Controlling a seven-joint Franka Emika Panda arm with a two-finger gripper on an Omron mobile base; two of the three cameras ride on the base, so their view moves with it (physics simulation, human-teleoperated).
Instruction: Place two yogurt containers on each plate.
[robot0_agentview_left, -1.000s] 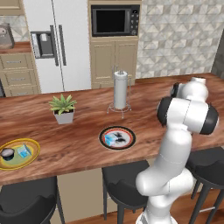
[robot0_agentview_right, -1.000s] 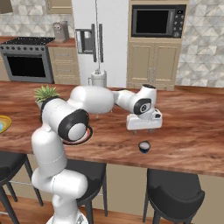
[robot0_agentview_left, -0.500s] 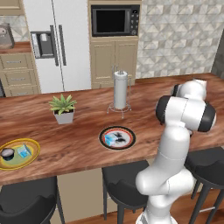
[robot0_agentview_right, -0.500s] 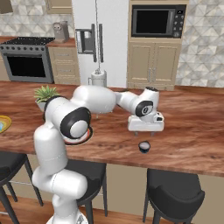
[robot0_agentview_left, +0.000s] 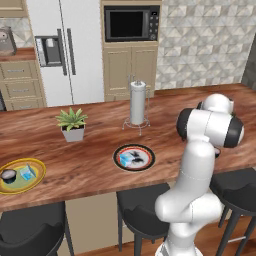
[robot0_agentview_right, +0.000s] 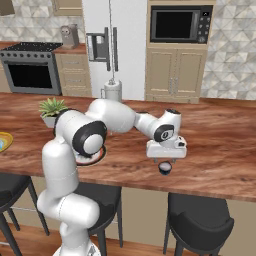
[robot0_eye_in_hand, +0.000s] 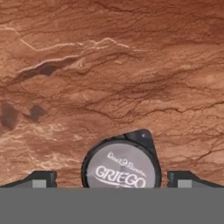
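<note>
Claw spread above a round yogurt cup near the table's front edge

The claw (robot0_agentview_right: 165, 161) hangs spread over a dark round yogurt cup (robot0_eye_in_hand: 121, 166) with a whitish lid, its fingertips (robot0_eye_in_hand: 40, 179) standing apart on either side; bare wood table (robot0_agentview_right: 220, 145) lies all around it; the white plate (robot0_agentview_left: 134, 157) carries a light blue box (robot0_agentview_left: 127, 159); the yellow plate (robot0_agentview_left: 20, 176), near the table's left end, holds a dark cup (robot0_agentview_left: 8, 175) beside another blue box (robot0_agentview_left: 26, 173).

Pincer (robot0_agentview_right: 165, 161) lowered over round yogurt cup (robot0_agentview_right: 165, 168).
</note>
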